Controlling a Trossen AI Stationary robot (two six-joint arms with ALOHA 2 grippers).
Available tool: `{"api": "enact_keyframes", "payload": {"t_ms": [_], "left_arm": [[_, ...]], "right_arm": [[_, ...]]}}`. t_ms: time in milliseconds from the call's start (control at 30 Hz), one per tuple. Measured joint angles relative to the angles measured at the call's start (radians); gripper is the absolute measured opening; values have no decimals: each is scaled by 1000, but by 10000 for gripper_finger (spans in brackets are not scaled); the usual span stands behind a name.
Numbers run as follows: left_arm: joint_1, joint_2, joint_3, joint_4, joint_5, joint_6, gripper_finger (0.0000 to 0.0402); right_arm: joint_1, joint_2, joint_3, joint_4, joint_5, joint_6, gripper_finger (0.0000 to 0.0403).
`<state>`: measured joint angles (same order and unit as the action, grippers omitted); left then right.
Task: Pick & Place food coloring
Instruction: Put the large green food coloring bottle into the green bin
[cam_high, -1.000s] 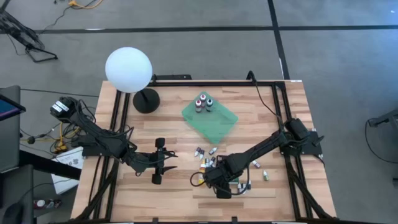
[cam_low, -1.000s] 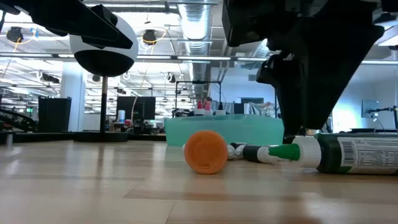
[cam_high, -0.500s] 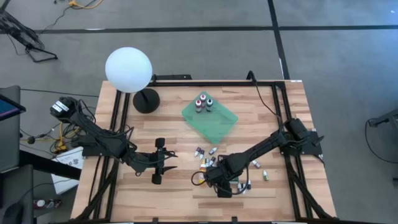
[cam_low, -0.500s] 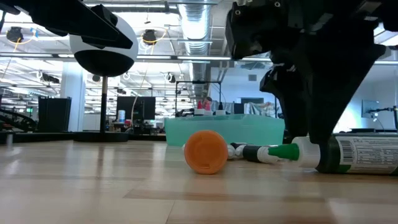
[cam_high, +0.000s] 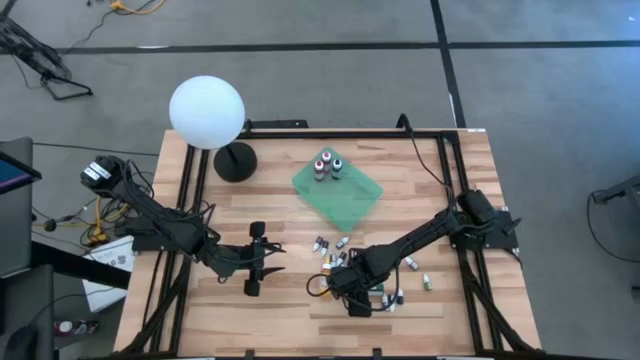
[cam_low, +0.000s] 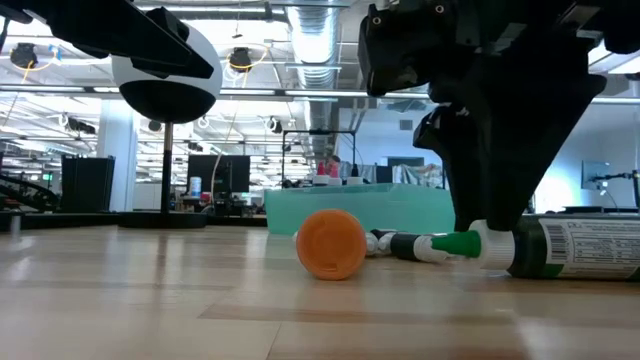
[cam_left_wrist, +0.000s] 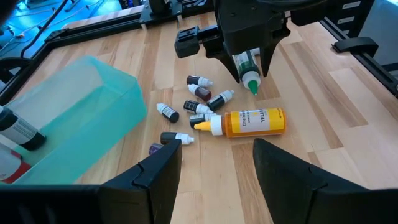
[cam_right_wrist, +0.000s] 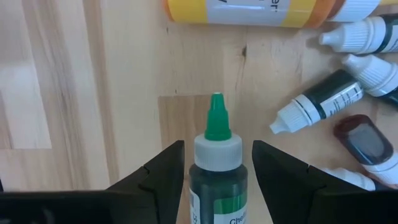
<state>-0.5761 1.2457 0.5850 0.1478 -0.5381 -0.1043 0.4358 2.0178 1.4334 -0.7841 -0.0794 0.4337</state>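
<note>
Right claw (cam_right_wrist: 214, 171) lowered, straddling cylindrical green-tipped bottle (cam_right_wrist: 216, 163), unclamped, left claw (cam_left_wrist: 214, 155) apart.

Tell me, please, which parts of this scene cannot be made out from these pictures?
- Green-tipped dark bottle: its lower body is cut off by the right wrist view's edge, between the right gripper's fingers.
- Standing bottles in the green tray: high view, too small to tell contents.
- Small bottles beside the right arm: high view, partly hidden by the arm.
- Left gripper: empty, waiting.
</note>
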Motion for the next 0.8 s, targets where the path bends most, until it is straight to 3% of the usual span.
{"api": "enact_keyframes", "payload": {"t_ms": [300, 500, 800], "left_arm": [[0, 0, 0, 0, 0, 0, 194], [0, 0, 0, -1, 0, 0, 194], [0, 0, 0, 0, -10, 0, 194]], "right_arm": [[0, 34, 2, -2, -1, 0, 176], [-2, 90, 10, -36, -56, 1, 177], [-13, 62, 5, -48, -46, -56, 176]]}}
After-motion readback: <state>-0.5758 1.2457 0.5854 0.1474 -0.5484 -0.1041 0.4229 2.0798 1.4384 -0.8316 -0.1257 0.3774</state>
